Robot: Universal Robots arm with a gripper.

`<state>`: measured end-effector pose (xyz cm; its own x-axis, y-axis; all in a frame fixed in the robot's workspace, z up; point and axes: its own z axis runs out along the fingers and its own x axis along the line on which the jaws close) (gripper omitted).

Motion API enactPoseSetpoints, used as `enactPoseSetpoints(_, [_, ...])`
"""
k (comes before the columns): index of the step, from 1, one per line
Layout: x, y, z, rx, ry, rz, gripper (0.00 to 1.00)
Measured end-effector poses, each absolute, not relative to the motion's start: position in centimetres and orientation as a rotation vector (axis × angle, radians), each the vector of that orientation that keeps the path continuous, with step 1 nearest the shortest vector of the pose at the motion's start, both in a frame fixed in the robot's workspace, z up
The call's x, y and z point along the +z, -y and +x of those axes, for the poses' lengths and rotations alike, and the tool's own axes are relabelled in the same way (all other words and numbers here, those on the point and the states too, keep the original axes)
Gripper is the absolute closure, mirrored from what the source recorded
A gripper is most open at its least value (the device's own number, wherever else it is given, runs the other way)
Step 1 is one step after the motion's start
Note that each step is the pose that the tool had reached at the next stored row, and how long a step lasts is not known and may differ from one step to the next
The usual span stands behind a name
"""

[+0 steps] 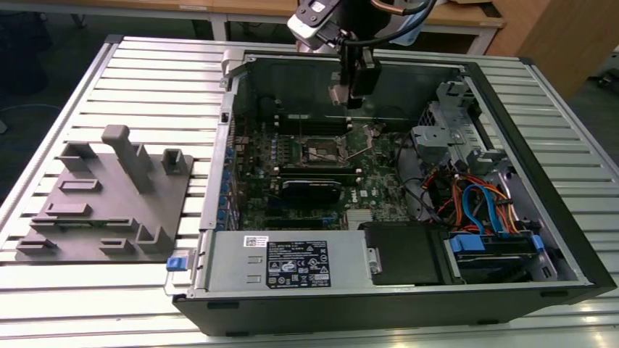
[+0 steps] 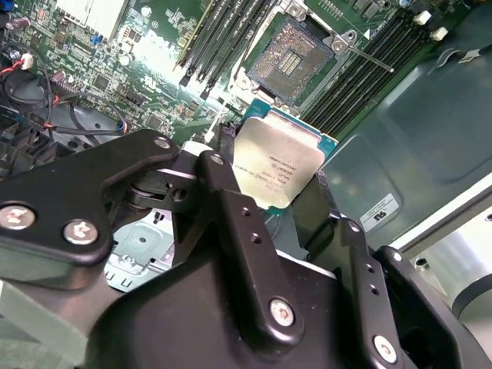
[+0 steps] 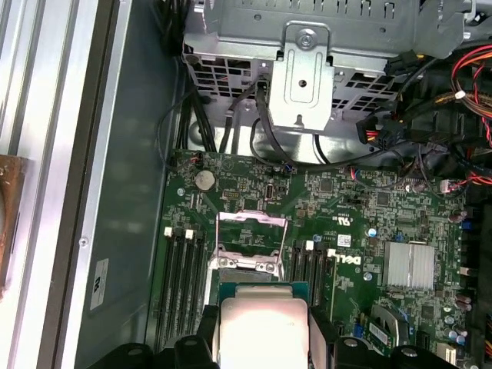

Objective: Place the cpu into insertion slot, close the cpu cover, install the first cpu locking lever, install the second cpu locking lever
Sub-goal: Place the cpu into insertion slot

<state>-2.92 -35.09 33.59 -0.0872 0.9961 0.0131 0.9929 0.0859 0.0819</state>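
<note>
The gripper (image 2: 270, 192) is clenched on the cpu (image 2: 278, 157), pinching its edges so the silvery top faces up. It hangs near the open insertion slot (image 2: 296, 52), whose cpu cover (image 3: 252, 219) looks swung back to leave the way in free. The open computer case (image 1: 387, 308) lies on a ribbed metal table (image 1: 135, 80), a grey parts holder (image 1: 106, 196) beside it and wooden desks (image 1: 464, 14) behind.

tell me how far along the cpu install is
Done: nothing seated yet. The insertion slot lies open and bare, and the cpu cover is raised in the first wrist view. In hand: the gripper holds the cpu above the board, near the slot. Left: cpu not placed, cover not closed, and a locking lever stands free, so neither lever is installed.
</note>
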Motion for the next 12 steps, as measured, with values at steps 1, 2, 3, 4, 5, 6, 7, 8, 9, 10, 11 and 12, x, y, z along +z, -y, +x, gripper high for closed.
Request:
enactPoseSetpoints(1, [33.59,35.09,-2.93,0.107,-2.281,2.091,0.46])
enactPoseSetpoints(2, [33.59,35.09,-2.93,0.107,-2.281,2.091,0.46])
enactPoseSetpoints(3, [33.59,35.09,-2.93,0.107,-2.281,2.091,0.46])
enactPoseSetpoints(4, [33.59,35.09,-2.92,0.107,-2.281,2.091,0.46])
enactPoseSetpoints(5, [33.59,35.09,-2.93,0.107,-2.281,2.091,0.46])
enactPoseSetpoints(6, [33.58,35.09,-2.93,0.107,-2.281,2.091,0.46])
enactPoseSetpoints(7, [33.55,35.08,-2.92,0.108,-2.281,2.091,0.46])
enactPoseSetpoints(8, [33.50,35.08,-2.92,0.108,-2.281,2.091,0.46])
enactPoseSetpoints(9, [33.44,35.09,-2.93,0.108,-2.281,2.091,0.46])
enactPoseSetpoints(10, [33.36,35.09,-2.93,0.107,-2.281,2.091,0.46])
enactPoseSetpoints(11, [33.27,35.09,-2.93,0.107,-2.281,2.091,0.46])
enactPoseSetpoints(12, [33.15,35.09,-2.97,0.107,-2.280,2.091,0.46])
